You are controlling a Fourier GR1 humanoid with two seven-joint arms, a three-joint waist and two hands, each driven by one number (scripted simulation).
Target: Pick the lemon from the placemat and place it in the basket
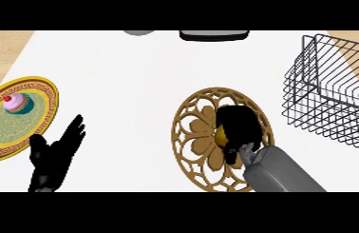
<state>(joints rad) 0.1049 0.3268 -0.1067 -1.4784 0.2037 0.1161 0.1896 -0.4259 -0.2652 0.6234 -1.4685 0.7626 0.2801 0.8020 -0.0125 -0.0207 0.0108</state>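
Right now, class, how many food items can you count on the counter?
2. A cupcake sits on the plate at the left. A lemon lies on the placemat at centre, mostly hidden under the right hand.

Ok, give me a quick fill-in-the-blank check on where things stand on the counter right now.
1. The right hand curls over the lemon on the ____.
2. The wire basket holds ____.
3. The cupcake sits on the ____ at the view's left.
4. The left hand rests ____, holding nothing.

Missing words: placemat; nothing; plate; open
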